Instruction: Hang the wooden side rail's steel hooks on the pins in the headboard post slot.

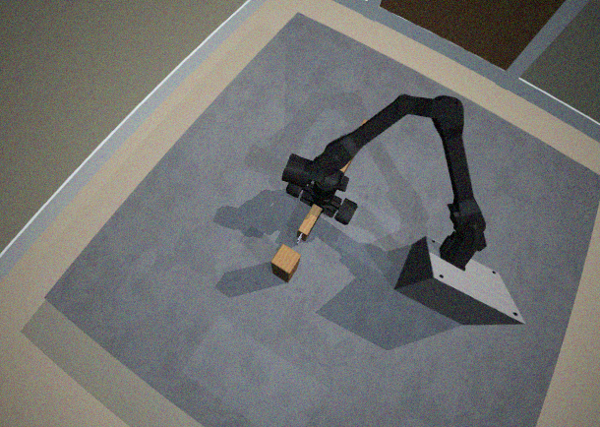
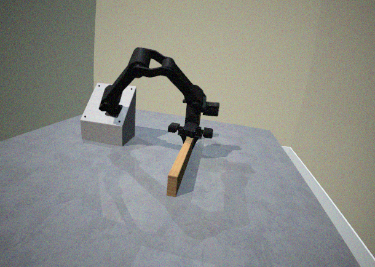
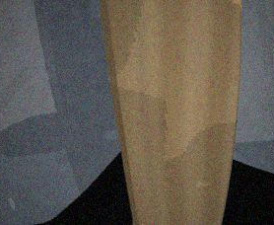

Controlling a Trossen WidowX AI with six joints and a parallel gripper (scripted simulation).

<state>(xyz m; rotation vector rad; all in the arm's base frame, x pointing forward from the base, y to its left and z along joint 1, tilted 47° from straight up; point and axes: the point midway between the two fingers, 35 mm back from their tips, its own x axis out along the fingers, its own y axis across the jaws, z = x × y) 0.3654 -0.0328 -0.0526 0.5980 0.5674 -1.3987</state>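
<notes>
The wooden side rail (image 1: 309, 222) (image 2: 181, 161) (image 3: 181, 99) stands on its narrow edge, long and thin. In the exterior view its near end rests on the table. At its other end the steel hooks (image 1: 299, 238) point at the headboard post (image 1: 286, 257), a short gap away and not touching it. The post is upright; its slot and pins do not show, and the exterior view does not show the post. My gripper (image 1: 319, 207) (image 2: 189, 141) (image 3: 156, 152) points down, shut on the rail near its hook end. Whether that end is off the table, I cannot tell.
The arm's base stands on a white, slope-topped block (image 1: 477, 283) (image 2: 101, 132), to the right of the post in the top view. The arm arches from it over to the rail. The grey table top (image 1: 197, 213) (image 2: 77, 200) lies beneath everything.
</notes>
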